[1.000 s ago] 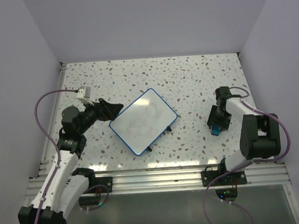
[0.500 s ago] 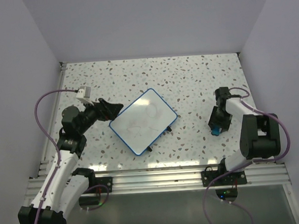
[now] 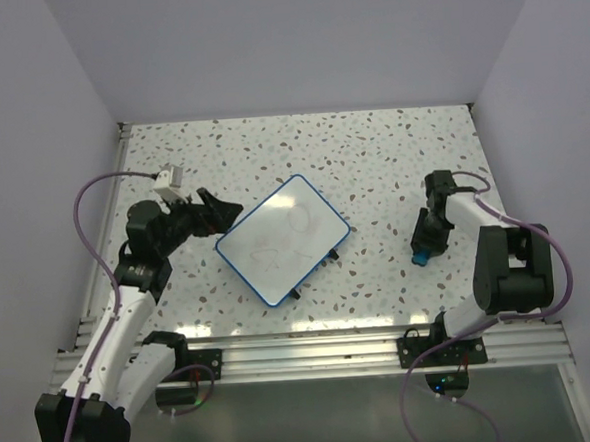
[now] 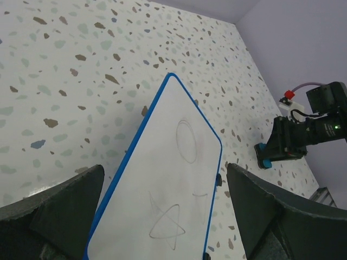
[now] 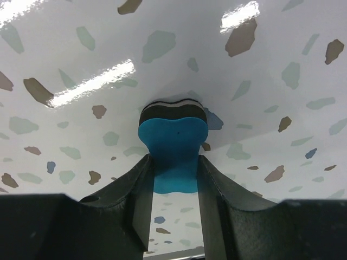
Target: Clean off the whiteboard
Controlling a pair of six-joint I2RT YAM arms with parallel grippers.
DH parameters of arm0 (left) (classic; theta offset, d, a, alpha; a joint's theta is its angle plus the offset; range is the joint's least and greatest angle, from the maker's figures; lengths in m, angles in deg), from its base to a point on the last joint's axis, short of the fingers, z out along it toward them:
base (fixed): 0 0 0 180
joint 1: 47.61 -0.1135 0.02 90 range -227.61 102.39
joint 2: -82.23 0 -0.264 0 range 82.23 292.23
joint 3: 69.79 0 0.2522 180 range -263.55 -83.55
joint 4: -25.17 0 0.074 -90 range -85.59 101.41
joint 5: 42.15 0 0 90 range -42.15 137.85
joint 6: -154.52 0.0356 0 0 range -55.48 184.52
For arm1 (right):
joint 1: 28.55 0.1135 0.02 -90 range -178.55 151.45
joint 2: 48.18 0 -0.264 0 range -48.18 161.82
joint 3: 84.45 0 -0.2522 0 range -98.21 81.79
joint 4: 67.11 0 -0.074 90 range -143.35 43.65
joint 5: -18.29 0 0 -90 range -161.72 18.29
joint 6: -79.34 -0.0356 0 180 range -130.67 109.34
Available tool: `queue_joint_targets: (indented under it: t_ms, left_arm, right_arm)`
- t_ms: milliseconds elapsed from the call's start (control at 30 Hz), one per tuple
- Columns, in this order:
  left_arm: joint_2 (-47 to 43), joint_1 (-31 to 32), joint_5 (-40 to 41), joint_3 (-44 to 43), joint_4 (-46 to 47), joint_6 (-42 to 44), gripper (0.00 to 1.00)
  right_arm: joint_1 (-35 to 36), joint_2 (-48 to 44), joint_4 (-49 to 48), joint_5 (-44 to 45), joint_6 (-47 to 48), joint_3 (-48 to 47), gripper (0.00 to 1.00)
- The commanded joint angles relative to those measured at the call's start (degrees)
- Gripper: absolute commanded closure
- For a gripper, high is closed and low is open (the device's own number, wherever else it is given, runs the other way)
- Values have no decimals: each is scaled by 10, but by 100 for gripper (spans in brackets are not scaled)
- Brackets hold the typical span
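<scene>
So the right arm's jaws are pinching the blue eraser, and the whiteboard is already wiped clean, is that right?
Not quite. The whiteboard is not clean: the left wrist view shows a grey circle and star scribble on it. The right gripper does have the blue eraser in its jaws.

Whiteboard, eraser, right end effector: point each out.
whiteboard (image 3: 283, 240): top external view, centre of its white face.
eraser (image 5: 172, 138): right wrist view, its blue face.
right end effector (image 5: 173, 165): right wrist view, midway between the fingertips.
</scene>
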Motion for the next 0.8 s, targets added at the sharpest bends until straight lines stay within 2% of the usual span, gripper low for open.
queue_joint_targets:
  t_ms: [0,133,267,467,600,700,767]
  left_arm:
    - [21,3,40,-52,-78,22,1]
    - [17,3,98,-54,-112,29,12]
    - [23,3,158,-58,-144,27,13]
    - [21,3,227,-43,-187,-10,12]
    - [25,3,242,-23,-225,-40,12]
    - [1,3,223,12,-221,-65,14]
    - [-32,3,187,45,-200,-84,19]
  right_arm:
    - [2,-3,-31,-49,21,-6,100]
    - [4,-32,-60,-105,23,9,100]
    - [13,-68,-74,-148,21,3,100]
    - [84,-105,-82,-184,12,-31,100]
    - [117,-120,-102,-222,11,-40,100]
    - [148,-132,-116,-248,10,-46,100]
    - [162,-134,-125,-258,16,-51,100]
